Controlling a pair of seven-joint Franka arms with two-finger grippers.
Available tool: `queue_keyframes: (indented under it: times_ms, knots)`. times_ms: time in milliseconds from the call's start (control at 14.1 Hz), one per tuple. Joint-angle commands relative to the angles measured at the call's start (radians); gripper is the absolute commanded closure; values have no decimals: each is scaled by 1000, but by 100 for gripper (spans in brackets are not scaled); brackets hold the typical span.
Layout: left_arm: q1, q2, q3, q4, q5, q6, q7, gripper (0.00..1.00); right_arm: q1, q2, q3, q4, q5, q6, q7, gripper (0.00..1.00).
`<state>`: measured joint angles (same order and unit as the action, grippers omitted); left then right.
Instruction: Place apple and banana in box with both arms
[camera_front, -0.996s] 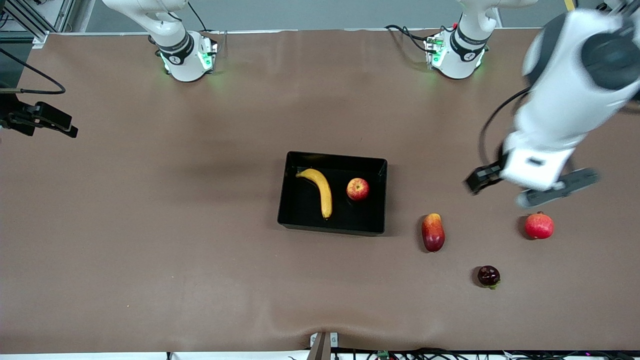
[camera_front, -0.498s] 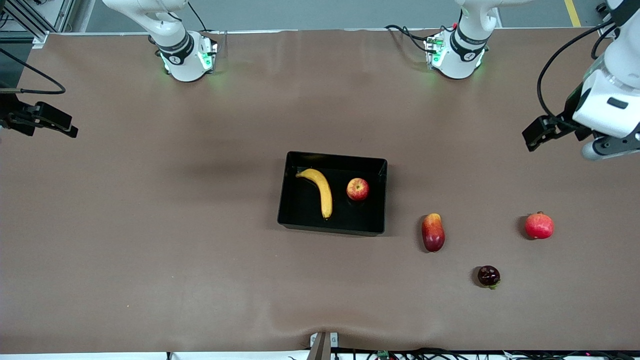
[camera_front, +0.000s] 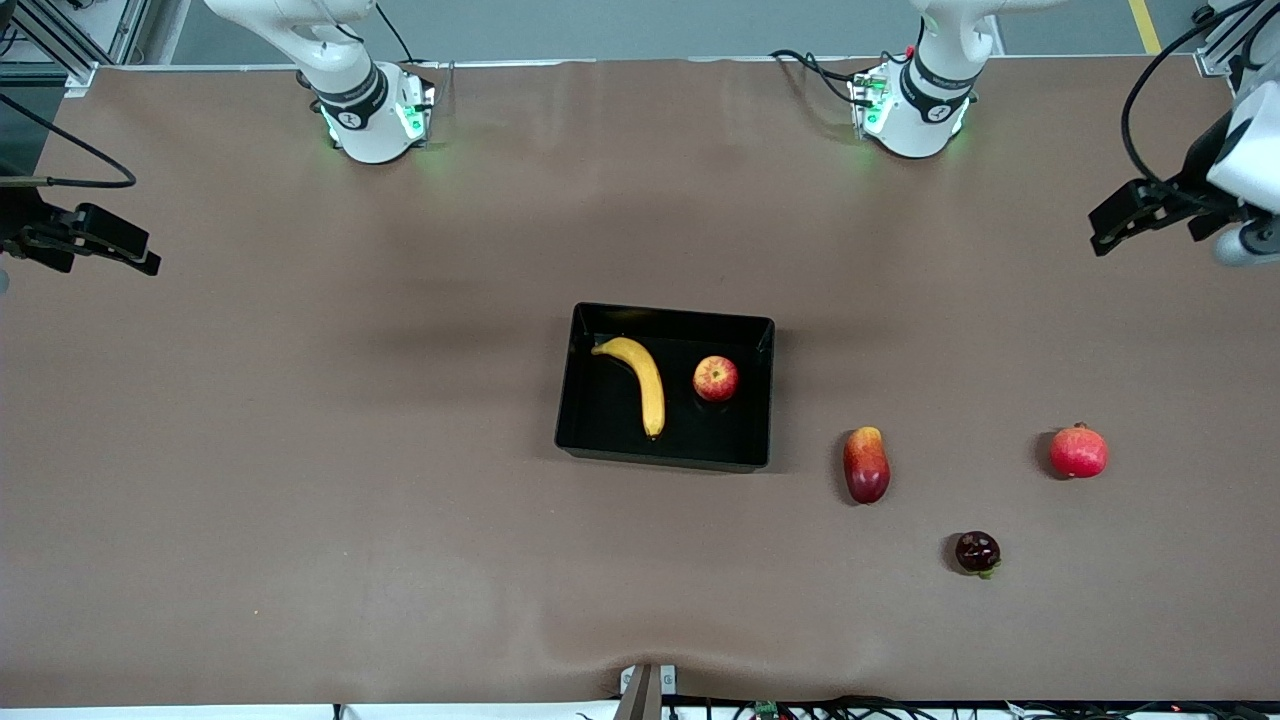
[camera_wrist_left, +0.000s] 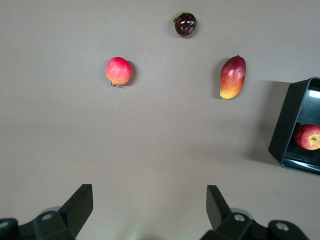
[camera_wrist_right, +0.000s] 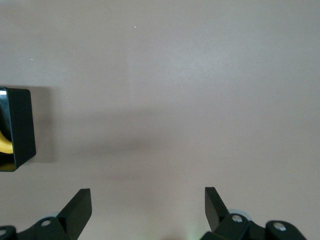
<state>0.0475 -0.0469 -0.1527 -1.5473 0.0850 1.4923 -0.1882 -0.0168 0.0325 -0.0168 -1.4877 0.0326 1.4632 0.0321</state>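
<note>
The black box (camera_front: 660, 456) sits at the table's middle. The yellow banana (camera_front: 640, 380) and the small red-yellow apple (camera_front: 716, 379) lie in it, side by side and apart. My left gripper (camera_front: 1135, 215) is open and empty, high over bare table at the left arm's end. Its wrist view shows open fingers (camera_wrist_left: 80, 206), the box's corner (camera_wrist_left: 287, 125) and the apple (camera_wrist_left: 308, 137). My right gripper (camera_front: 100, 245) is open and empty, over the right arm's end, and waits. Its wrist view (camera_wrist_right: 147, 207) shows the box's corner (camera_wrist_right: 22, 125) and a bit of banana (camera_wrist_right: 4, 144).
Three loose fruits lie on the table toward the left arm's end, nearer the front camera than the box's middle: a red-yellow mango-like fruit (camera_front: 866, 465), a plain red round fruit (camera_front: 1078, 452) and a small dark fruit (camera_front: 977, 552). All three show in the left wrist view.
My left arm has swung up and away from the loose fruits toward the left arm's end of the table. The right gripper, box and fruits have not moved.
</note>
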Motion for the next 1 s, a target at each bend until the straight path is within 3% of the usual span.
queue_keyframes:
  times_ms: [0, 641, 925]
  knots:
    - [-23, -42, 24, -42, -14, 13, 32, 0, -11, 7, 3, 17, 13, -4, -8, 0]
    - [-20, -24, 21, -8, -16, -9, 84, 0, -6, 7, 3, 15, 16, -4, -8, 0]
    - [-20, -27, 22, -8, -71, -30, 78, 0, -6, 9, 3, 15, 16, -3, -8, 0]
